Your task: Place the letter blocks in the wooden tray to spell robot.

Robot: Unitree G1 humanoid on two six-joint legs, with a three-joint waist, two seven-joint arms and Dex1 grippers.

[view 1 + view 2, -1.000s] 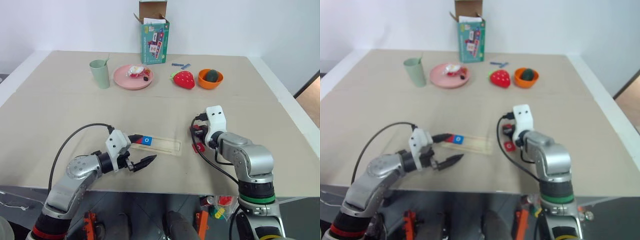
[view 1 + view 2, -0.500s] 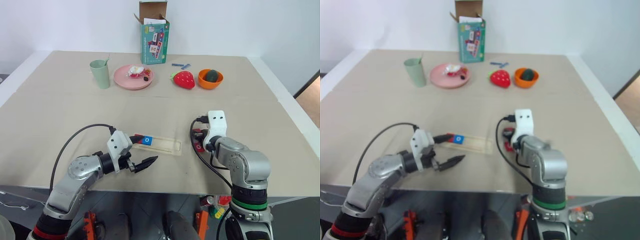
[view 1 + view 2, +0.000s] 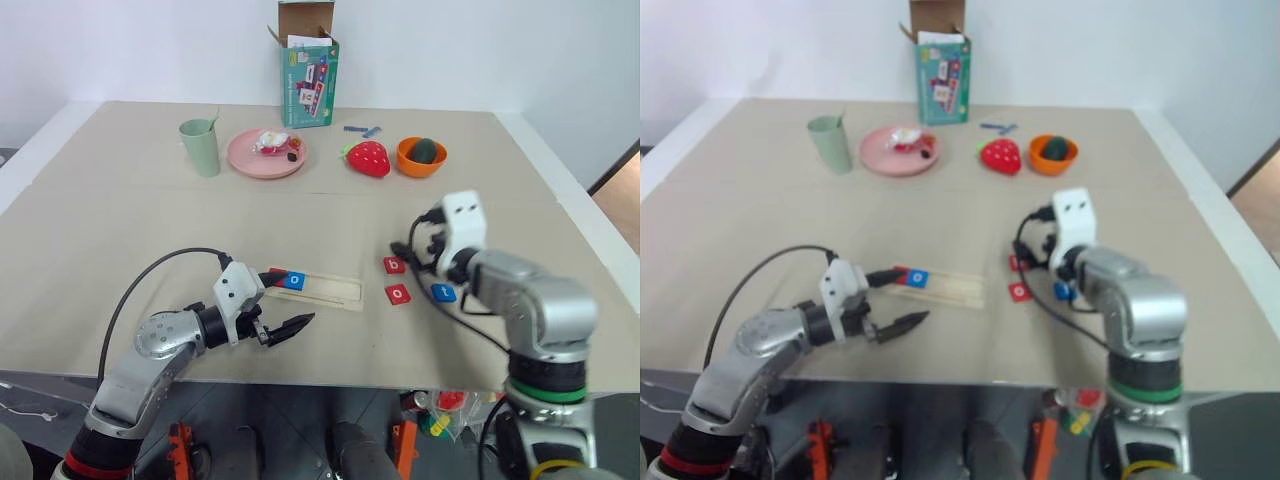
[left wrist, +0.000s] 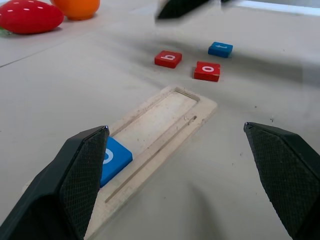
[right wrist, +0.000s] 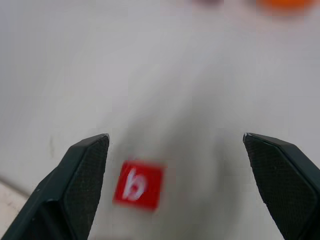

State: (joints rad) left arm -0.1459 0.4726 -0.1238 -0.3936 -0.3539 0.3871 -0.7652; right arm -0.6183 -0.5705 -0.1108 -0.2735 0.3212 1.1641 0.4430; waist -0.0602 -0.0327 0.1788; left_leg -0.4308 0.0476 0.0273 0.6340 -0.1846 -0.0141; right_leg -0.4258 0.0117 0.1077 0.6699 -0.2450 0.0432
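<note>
The right gripper (image 5: 175, 165), jaws apart, hovers over the red b block (image 3: 394, 265), seemingly lined up to carry it to the wooden tray (image 3: 330, 292).

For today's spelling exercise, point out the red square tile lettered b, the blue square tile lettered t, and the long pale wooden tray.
red b tile (image 4: 168, 58), left wrist view, top face.
blue t tile (image 4: 220, 49), left wrist view, top face.
pale wooden tray (image 4: 165, 114), left wrist view, bare recess floor.

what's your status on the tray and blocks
Both grippers open, empty: left, right. Tray holds red and blue o. Loose: b, o, t. Nothing blocking.
</note>
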